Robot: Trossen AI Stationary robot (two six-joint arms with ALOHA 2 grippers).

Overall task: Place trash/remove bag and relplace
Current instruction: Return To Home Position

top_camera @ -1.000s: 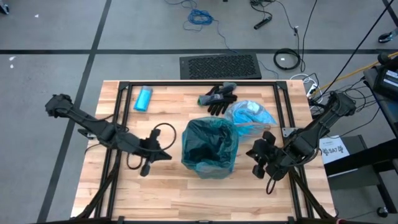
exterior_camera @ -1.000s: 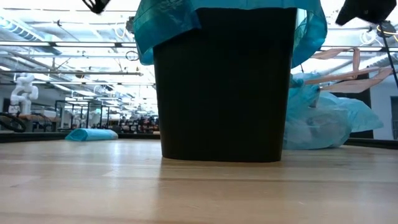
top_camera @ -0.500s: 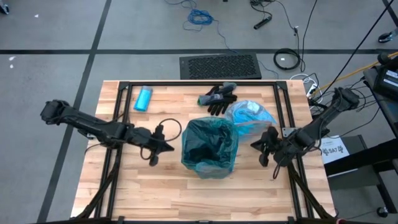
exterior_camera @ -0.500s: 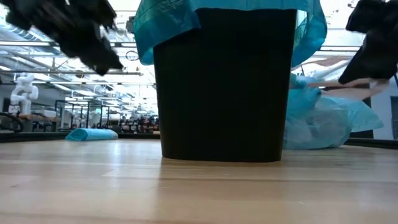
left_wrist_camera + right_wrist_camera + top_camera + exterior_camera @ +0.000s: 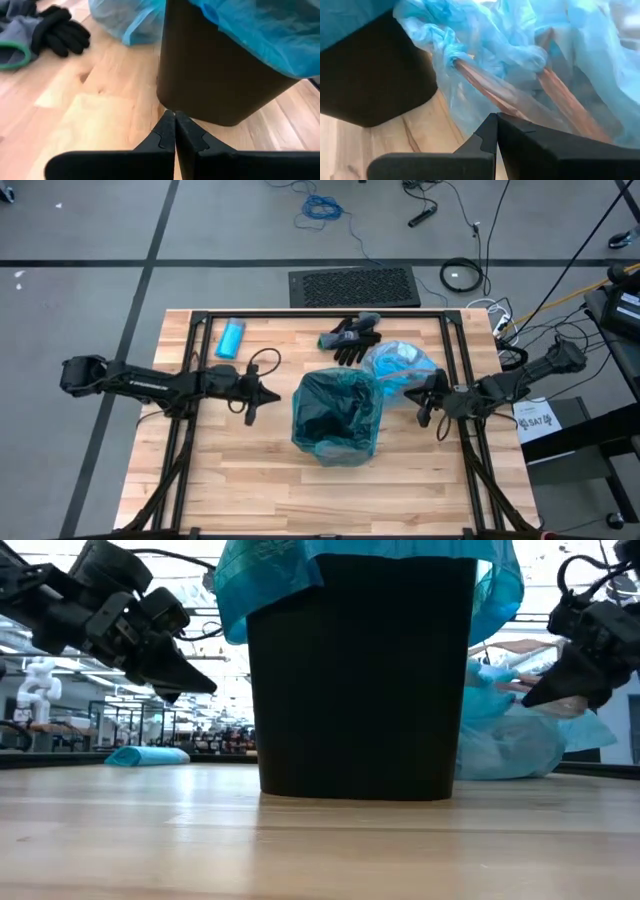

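A black bin [image 5: 337,420] lined with a blue bag stands upright mid-table, also seen in the low view [image 5: 360,680]. A tied, full blue bag [image 5: 402,366] with pink drawstrings lies on the table at the bin's far right. No loose scraps show. My left gripper [image 5: 274,396] is shut and hovers just left of the bin, its tips aimed at the bin's base [image 5: 200,105]. My right gripper [image 5: 409,394] is shut too. It hovers right of the bin, aimed at the tied bag [image 5: 520,60]. My right gripper has its shut tips close to the tied bag's near side [image 5: 505,730]. Whether they touch it, I cannot tell.
Black gloves [image 5: 352,337] lie at the far edge behind the bin. A blue roll of bags [image 5: 231,338] lies far left. A dark metal frame [image 5: 190,380] runs around the tabletop. Bare wood [image 5: 330,500] shows on the near side.
Both arms have come down and stretched out. The left gripper has moved toward the far edge and the bin. The right gripper has moved toward the far edge and the tied bag. Both have turned only slightly and still slant downward. The bin and the bag have kept still.
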